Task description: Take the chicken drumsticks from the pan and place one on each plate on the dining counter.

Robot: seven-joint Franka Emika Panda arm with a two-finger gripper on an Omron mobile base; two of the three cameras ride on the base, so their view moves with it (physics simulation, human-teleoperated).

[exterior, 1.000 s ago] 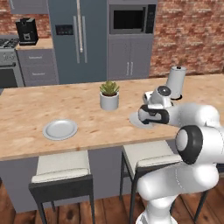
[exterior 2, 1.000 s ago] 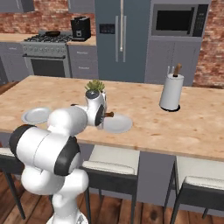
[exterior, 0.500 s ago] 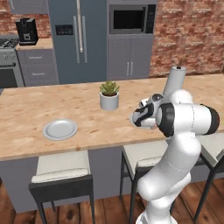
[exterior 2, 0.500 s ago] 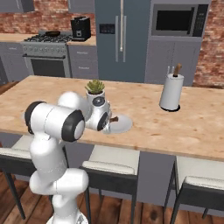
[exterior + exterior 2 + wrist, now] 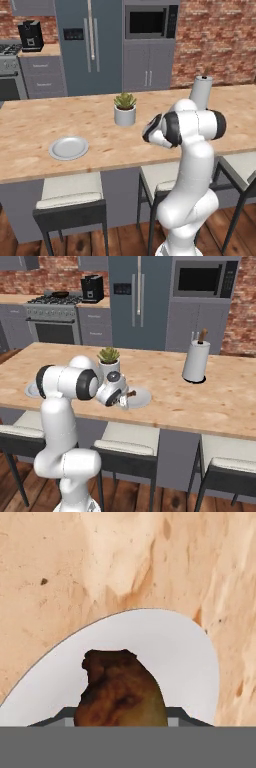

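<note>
The tool (image 5: pixel 121 400), clamped on a chicken drumstick (image 5: pixel 122 692), hovers above a plate (image 5: pixel 165 647) on the counter (image 5: pixel 225 401); released off-centre, the drumstick could roll off the rim

Light wood dining counter (image 5: pixel 30 130), pale tan with darker amber grain streaks and one small dark knot seen close up. Light-grey plates: one (image 5: pixel 69 148) plain, other (image 5: pixel 185 647) near white under glossy reddish-brown drumstick (image 5: pixel 122 692) with darker mottled patches. White arm (image 5: pixel 62 406), dark joints. Green plant in white pot (image 5: pixel 125 116). White paper towel roll (image 5: pixel 195 361) on brown spindle. Red brick walls (image 5: pixel 215 40), slate-grey cabinets and fridge (image 5: pixel 90 45), black microwave (image 5: pixel 202 278), grey stool cushions (image 5: pixel 70 190).
</note>
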